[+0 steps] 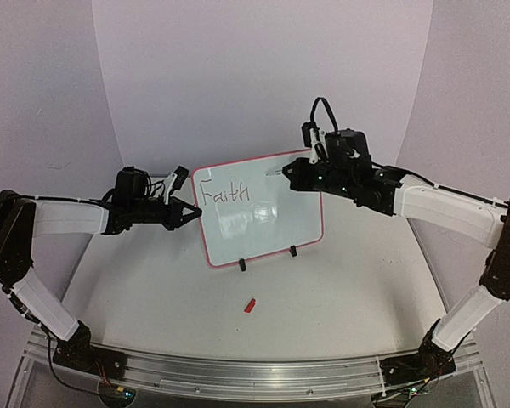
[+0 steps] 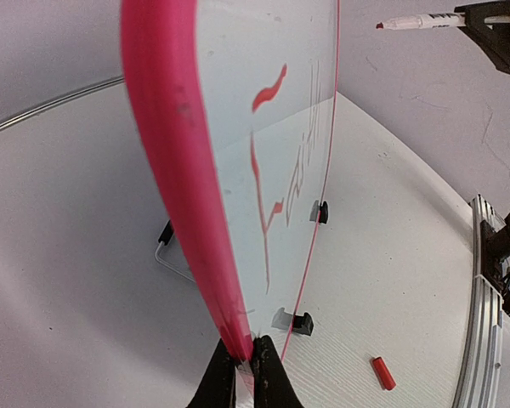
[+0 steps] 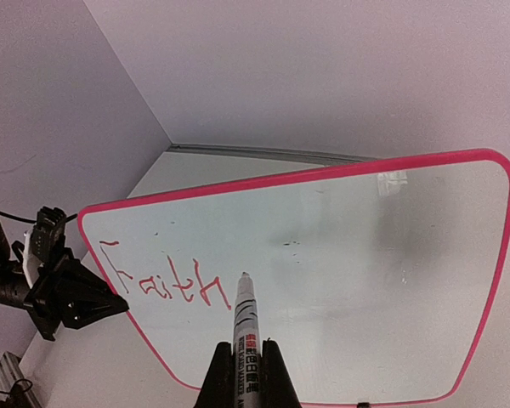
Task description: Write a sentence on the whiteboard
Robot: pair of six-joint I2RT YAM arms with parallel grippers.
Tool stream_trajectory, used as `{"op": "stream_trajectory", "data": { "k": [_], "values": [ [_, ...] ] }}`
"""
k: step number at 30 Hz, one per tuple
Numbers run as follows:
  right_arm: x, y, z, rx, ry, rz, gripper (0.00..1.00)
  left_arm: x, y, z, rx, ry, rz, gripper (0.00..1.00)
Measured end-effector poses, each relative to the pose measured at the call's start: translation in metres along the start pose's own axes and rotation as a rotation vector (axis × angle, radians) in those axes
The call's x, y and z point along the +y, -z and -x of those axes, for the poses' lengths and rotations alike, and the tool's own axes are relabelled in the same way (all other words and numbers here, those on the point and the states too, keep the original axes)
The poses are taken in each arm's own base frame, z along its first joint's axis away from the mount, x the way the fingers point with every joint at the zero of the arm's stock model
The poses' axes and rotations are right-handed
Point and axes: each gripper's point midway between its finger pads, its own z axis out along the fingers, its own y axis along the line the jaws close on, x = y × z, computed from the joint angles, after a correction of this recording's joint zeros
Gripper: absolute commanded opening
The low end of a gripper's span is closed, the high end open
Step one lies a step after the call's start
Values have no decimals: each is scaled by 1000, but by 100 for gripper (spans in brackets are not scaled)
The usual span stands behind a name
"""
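1 whiteboard [image 1: 263,223] — edge in left claw [image 2: 245,353], right claw [image 3: 242,355] with marker [image 3: 245,310] near

Your site: robot lab test cell. Evidence: seamless curved white backdrop [image 1: 263,76], white table [image 1: 348,280], aluminium rail [image 1: 255,372], exposed cables [image 1: 321,106].

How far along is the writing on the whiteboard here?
Done: the red cap lies off on the table, and one word of the sentence, "Faith", stands on the whiteboard. In hand: the left hand clamps the board's left edge; the right hand holds the marker, tip just right of that word. Left: the rest of the sentence.
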Motion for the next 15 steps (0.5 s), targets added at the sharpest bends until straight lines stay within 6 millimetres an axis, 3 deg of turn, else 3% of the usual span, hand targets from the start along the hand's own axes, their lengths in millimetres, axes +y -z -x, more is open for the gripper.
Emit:
{"op": "stream_trajectory", "data": {
  "k": [8, 15],
  "values": [
    [-12, -6, -5, 19, 3, -26, 0, 0, 0, 0, 0, 0, 0, 0],
    [-18, -22, -26, 70, 12, -45, 0, 0, 0, 0, 0, 0, 0, 0]
  ]
}}
